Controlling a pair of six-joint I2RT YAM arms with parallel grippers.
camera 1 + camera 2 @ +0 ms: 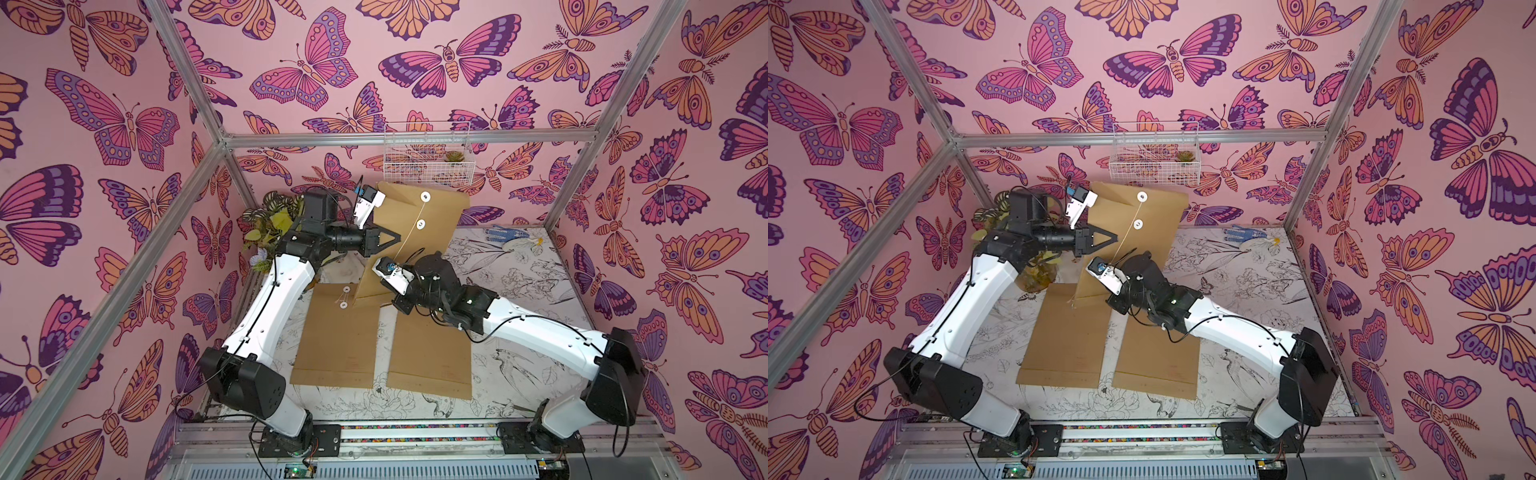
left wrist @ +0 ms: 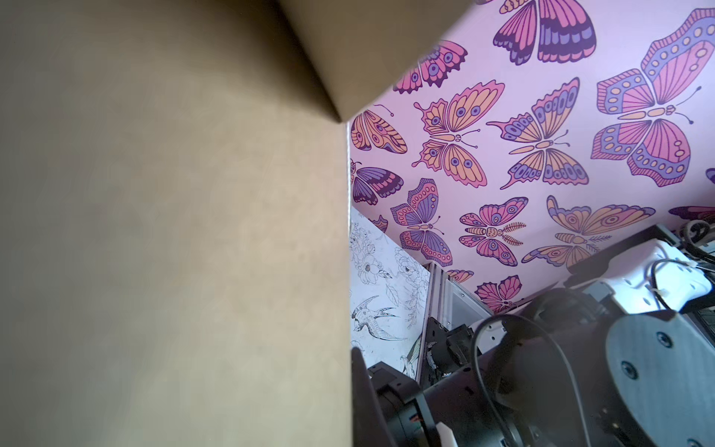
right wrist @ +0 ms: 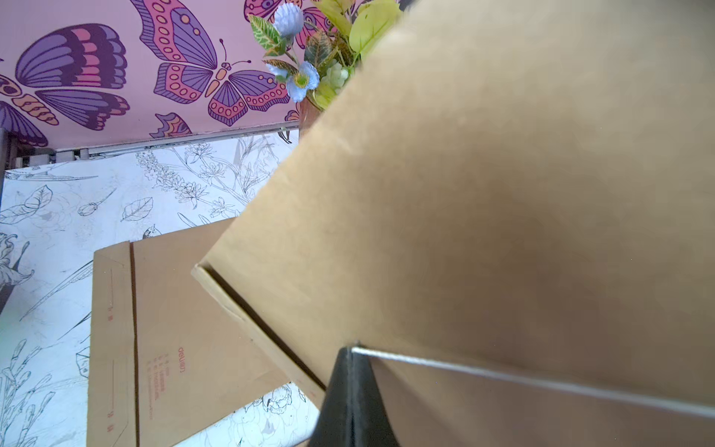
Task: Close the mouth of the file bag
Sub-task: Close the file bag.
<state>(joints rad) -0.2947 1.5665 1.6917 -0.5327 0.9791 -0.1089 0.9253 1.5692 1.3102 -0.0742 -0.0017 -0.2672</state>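
- The file bag [image 1: 436,224] stands raised and tilted just below and in front of the wire basket [image 1: 428,153], with its mouth end up towards the basket.
- The left gripper [image 1: 397,239] has its fingers together, pinched on the raised bag's side edge.
- The right gripper [image 3: 351,354] has its fingers closed on the string [image 3: 541,383], which runs taut across the bag's face.
- Two more bags lie flat on the table [image 1: 519,291], farther from the basket and nearer the arm bases: one [image 1: 332,340] lies under the raised bag's lower corner, the other [image 1: 432,357] beside it.
- The table carries black line drawings of flowers and birds. The walls [image 1: 374,62] are pink with butterflies, and a plant [image 1: 270,224] stands in the corner to the left of the basket.
- Both top views show two white discs [image 1: 424,196] on the raised bag, joined by the string.
- The right wrist view alone shows red print on a flat bag, and the left wrist view shows mostly brown paper close up.
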